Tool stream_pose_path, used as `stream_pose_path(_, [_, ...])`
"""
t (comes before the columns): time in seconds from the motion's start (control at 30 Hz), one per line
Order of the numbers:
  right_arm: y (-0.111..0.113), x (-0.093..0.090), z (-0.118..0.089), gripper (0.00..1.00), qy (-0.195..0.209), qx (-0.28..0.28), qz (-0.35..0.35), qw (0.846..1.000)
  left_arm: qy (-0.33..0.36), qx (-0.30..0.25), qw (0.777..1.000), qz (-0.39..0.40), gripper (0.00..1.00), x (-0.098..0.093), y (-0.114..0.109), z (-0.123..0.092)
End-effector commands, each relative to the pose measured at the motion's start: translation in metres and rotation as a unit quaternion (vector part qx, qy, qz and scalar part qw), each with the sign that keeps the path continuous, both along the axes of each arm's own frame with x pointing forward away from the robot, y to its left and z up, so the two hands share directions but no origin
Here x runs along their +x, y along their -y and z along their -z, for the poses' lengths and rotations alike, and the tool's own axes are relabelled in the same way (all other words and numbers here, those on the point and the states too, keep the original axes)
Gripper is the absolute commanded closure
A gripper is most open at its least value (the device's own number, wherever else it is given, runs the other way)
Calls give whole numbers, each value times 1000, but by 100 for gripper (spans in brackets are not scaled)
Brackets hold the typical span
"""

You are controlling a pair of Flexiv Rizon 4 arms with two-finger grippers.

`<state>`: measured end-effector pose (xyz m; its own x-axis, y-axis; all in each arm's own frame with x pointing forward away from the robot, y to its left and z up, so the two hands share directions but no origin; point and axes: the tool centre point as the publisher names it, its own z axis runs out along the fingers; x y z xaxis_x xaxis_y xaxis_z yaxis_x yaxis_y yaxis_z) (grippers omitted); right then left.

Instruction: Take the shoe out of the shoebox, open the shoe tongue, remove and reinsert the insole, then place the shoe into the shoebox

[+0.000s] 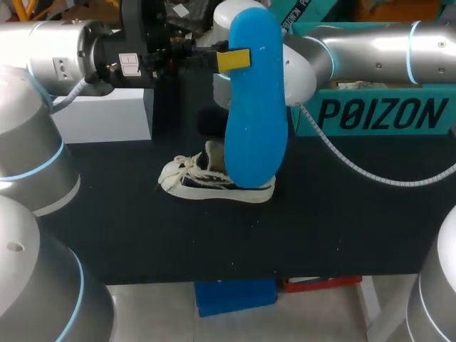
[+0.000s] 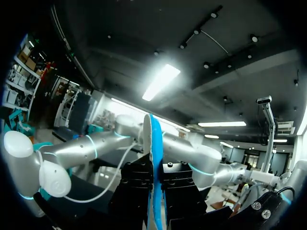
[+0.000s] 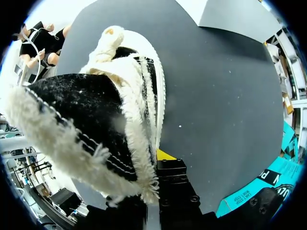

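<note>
Dark table (image 1: 342,235): left gripper (image 1: 234,60) pinches insole (image 1: 255,121), long axis vertical, lower end over shoe (image 1: 203,182); right gripper (image 3: 152,165) clamps the shoe's collar.

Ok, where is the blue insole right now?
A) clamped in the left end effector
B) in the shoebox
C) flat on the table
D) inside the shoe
A: the left end effector is shut on the insole, which stands upright in the air, while the shoe sits on the table.
</note>
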<state>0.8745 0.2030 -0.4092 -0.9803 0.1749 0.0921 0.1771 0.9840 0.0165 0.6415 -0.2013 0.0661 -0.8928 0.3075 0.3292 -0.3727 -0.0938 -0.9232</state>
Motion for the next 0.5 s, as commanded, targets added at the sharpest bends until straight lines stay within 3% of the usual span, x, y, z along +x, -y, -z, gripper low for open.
stream_pose_path(0.03, [1, -1, -1, 100, 1, 0, 0, 1000, 0, 1, 1000, -2, 100, -1, 1, 0])
stream_pose_path(0.4, [1, -1, -1, 100, 1, 0, 0, 1000, 0, 1, 1000, -2, 100, -1, 1, 0])
stream_pose_path(0.5, [11, -6, -24, 100, 12, -38, 34, 999, 0, 1, 1000, -2, 100, -1, 1, 0])
